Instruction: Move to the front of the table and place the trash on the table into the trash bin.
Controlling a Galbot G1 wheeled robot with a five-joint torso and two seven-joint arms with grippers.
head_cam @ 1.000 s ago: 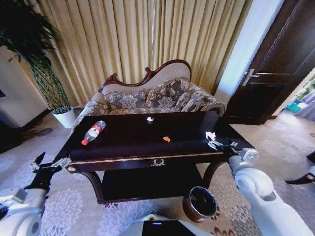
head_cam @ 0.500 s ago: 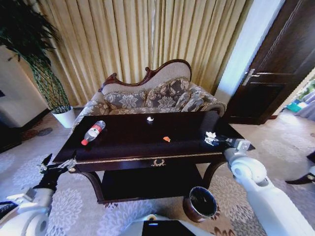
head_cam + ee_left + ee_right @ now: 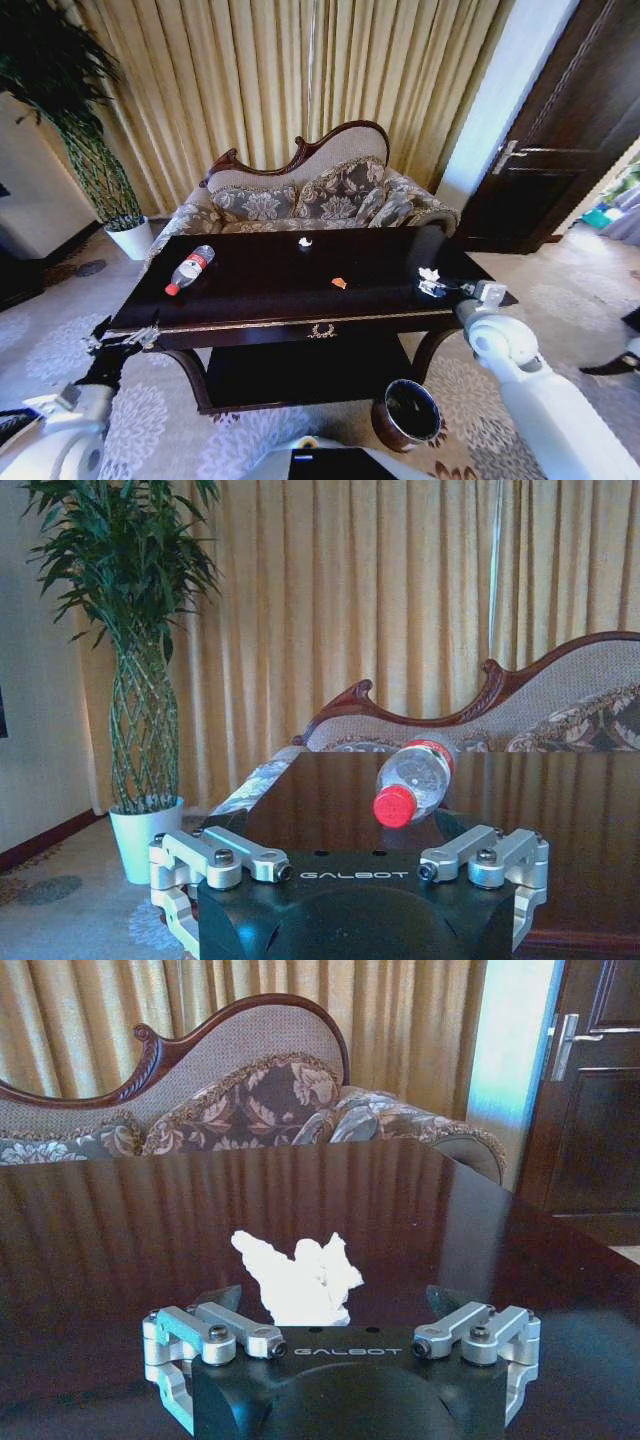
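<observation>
Lower now, the left gripper [image 3: 125,338] nears the glossy table [image 3: 300,285], jaws spread like the right gripper's [image 3: 440,288].

I see a sofa [image 3: 315,195] with flower cushions in front of long gold curtains [image 3: 290,80]. A tall green plant [image 3: 60,90] stands in a white pot [image 3: 131,238] on my left. A dark door [image 3: 565,130] is on my right. The carpet [image 3: 150,430] has flower shapes.

The table [image 3: 250,290] top lay mostly bare between the bottle [image 3: 189,269] far left and the paper [image 3: 428,275] right.
</observation>
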